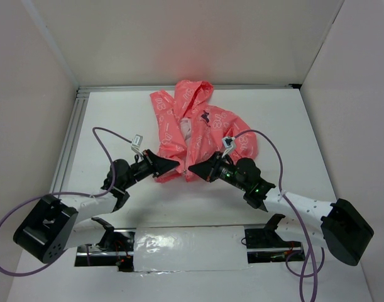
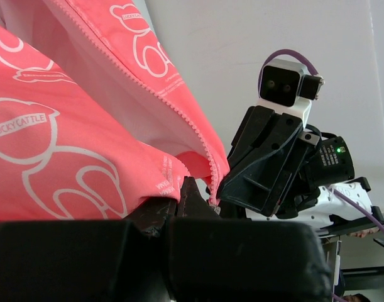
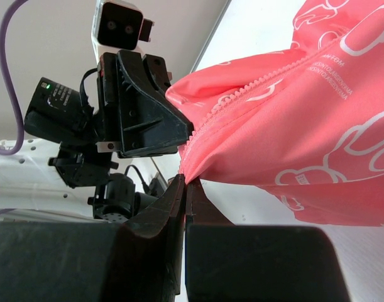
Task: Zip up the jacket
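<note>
jacket | hood far, hem near | left pincer, right pincer clamp hem

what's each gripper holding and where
The left gripper and the right gripper each pinch the thin coral-pink jacket at its bottom hem, beside the zipper.

right end effector: clamped on jacket bottom corner | left end effector: clamped on jacket edge

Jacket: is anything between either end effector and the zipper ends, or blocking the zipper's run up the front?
Nothing visible. The left end effector and right end effector each pinch the jacket at its bottom hem beside the zipper teeth. No other object lies on the open front, though the fabric there is crumpled.
</note>
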Motion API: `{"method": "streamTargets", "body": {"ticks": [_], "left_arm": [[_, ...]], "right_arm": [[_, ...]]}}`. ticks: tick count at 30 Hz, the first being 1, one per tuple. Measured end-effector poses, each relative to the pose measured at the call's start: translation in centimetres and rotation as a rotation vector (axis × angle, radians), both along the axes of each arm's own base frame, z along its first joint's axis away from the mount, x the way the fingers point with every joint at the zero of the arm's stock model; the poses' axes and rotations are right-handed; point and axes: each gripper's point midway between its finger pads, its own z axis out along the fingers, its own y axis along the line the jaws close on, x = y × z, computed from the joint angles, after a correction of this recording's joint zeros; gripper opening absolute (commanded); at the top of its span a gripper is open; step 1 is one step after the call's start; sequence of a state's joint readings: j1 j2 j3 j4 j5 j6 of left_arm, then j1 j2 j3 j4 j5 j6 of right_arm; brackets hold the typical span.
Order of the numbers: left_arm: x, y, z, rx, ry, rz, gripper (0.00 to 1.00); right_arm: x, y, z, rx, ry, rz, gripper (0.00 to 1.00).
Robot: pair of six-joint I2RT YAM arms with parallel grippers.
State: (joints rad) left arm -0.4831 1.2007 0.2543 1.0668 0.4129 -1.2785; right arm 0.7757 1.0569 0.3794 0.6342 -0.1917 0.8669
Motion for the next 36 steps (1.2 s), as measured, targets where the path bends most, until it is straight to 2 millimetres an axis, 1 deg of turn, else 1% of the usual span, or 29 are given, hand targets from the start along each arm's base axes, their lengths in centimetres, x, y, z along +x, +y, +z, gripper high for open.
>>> {"method": "streamTargets", "body": {"ticks": [8, 15, 19, 23, 27, 36], "left_arm": [[-0.1, 0.2, 0.1, 0.012, -0.006, 0.009, 0.00], [0.0, 0.4, 0.6, 0.007, -0.019, 0.025, 0.00], [0.0, 0.4, 0.8, 0.002, -0.024, 0.027, 0.00], [0.0, 0.4, 1.1, -0.009, -0.033, 0.026, 0.00], [0.0, 0.4, 1.3, -0.014, -0.042, 0.026, 0.00], [0.2, 0.3, 0.9, -0.008, -0.031, 0.025, 0.00]], "right_arm": [[0.0, -0.1, 0.0, -0.001, 0.001, -0.002, 0.00], [-0.2, -0.6, 1.1, 0.024, -0.021, -0.012, 0.00], [-0.3, -0.5, 0.6, 0.020, -0.010, -0.006, 0.00], [-0.3, -0.1, -0.2, 0.004, 0.009, 0.010, 0.00], [-0.4, 0.0, -0.4, 0.000, 0.012, 0.016, 0.00], [-0.5, 0.3, -1.1, -0.014, 0.027, 0.036, 0.00]]}}
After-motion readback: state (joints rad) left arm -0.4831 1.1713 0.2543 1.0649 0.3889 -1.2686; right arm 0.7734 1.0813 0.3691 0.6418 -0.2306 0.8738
